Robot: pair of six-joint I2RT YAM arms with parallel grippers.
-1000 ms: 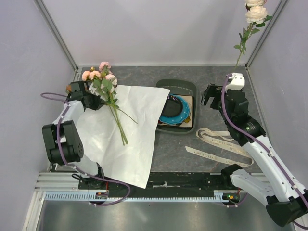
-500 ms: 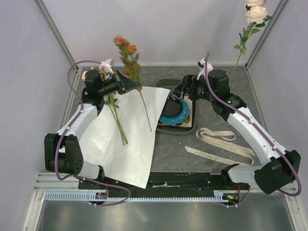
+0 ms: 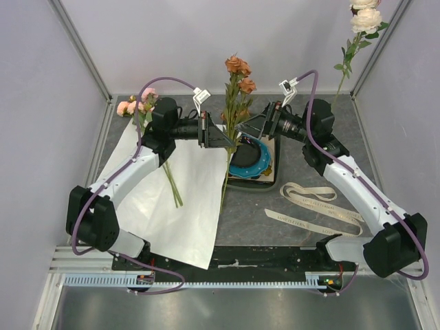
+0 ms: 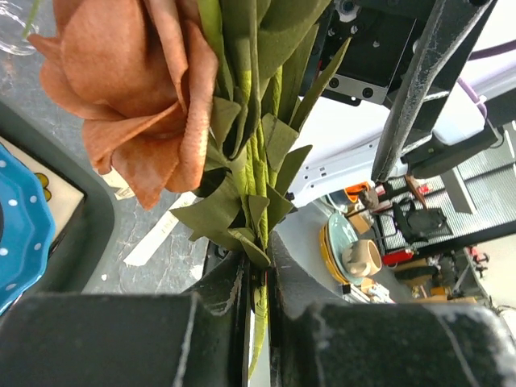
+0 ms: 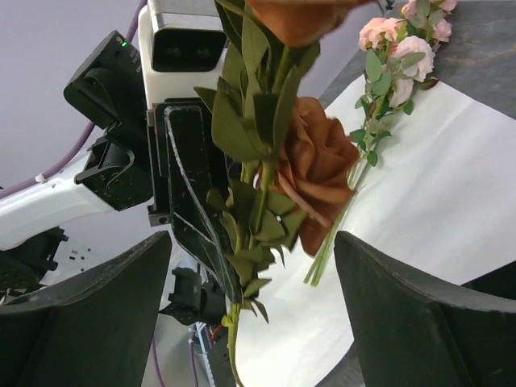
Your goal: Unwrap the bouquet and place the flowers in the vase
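Grey tabletop (image 3: 276,96) beneath everything. Over its left half, a white paper wrap (image 3: 185,213), opened flat and reaching to the near edge. At mid-back, a dark green tray (image 3: 278,155) with a blue-rimmed plate (image 3: 249,163) inside it. Right of the tray, loose on the tabletop, a cream ribbon (image 3: 316,207) in untied loops and strips. Across the far left part of the paper, a bunch of pink roses (image 3: 137,106), blooms just past the paper's far left corner, stems slanting toward the near right. In the air between the two arms, by the tray's left edge, an orange rose stem (image 3: 235,93), roughly upright, two blooms on top, thin lower end hanging past the paper's right edge. Left fingers (image 4: 121,339) pressed nearly together on that stem just below its leaves, pinching it. Right fingers (image 5: 81,314) spread wide, one on either side of the same stem from the opposite side, with no visible contact. At the back right corner, a cream rose (image 3: 365,20) standing tall on its stem. Vase (image 4: 11,35) seen only as a sliver of clear glass in the corner of the left wrist view, a green stem inside.
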